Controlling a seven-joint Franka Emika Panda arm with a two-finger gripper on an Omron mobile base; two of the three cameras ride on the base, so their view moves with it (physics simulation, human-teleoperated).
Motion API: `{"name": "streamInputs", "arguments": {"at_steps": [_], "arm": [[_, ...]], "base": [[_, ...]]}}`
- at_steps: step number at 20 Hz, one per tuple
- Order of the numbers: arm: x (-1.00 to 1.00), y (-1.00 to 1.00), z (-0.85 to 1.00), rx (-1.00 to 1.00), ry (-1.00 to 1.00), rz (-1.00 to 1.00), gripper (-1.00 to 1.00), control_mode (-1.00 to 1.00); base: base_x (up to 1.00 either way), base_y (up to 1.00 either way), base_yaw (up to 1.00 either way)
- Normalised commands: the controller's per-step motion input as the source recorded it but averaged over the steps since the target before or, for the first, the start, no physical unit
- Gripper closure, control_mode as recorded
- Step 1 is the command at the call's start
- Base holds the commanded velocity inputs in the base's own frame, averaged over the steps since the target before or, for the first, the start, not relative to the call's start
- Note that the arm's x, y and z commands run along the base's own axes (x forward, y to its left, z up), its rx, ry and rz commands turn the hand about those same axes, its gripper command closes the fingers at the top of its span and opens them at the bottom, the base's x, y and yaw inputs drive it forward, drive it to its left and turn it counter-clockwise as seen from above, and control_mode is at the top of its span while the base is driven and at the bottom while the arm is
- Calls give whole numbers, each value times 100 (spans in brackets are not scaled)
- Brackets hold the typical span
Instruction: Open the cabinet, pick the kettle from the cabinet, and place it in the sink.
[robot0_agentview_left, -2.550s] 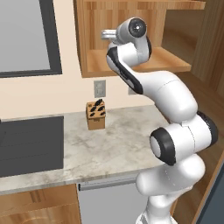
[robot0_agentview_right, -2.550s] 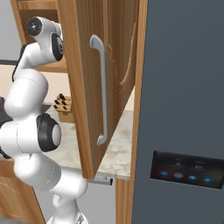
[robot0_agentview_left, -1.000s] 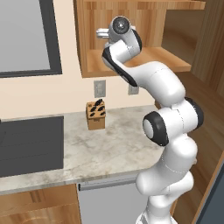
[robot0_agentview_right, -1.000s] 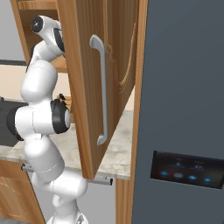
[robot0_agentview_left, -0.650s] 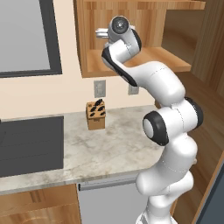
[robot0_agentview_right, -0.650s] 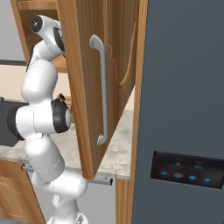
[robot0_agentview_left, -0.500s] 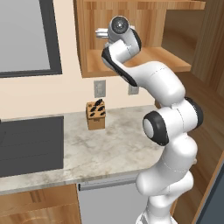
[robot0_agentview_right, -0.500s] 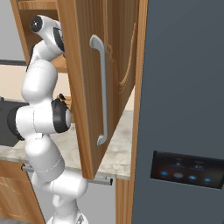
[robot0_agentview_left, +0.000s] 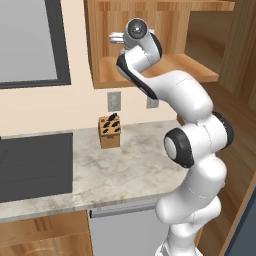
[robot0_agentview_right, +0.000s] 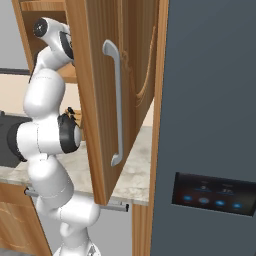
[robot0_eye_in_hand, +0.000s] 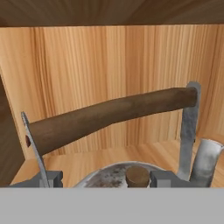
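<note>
The pincer (robot0_agentview_left: 116, 36) sits inside the open cabinet (robot0_agentview_left: 165, 65), above its pale shelf; it is spread; in the hand view the kettle (robot0_eye_in_hand: 118, 173) lies just beneath it, dark handle slanting across, spout to the right; on the counter (robot0_agentview_left: 120, 170) below the cabinet, a knife block (robot0_agentview_left: 109, 131).

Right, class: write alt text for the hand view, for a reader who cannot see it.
A kettle's dark arched handle crosses the frame close up, above its domed lid and knob, inside a pale wood cabinet. Its spout stands at lower right.
</note>
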Motion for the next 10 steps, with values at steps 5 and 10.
{"name": "streamInputs", "arguments": {"at_steps": [5,10], "arm": [[-25,0,0,0,-7,0,100,-100],[-29,0,0,0,-6,-2,100,-100]], "base": [[0,0,0],[0,0,0]]}}
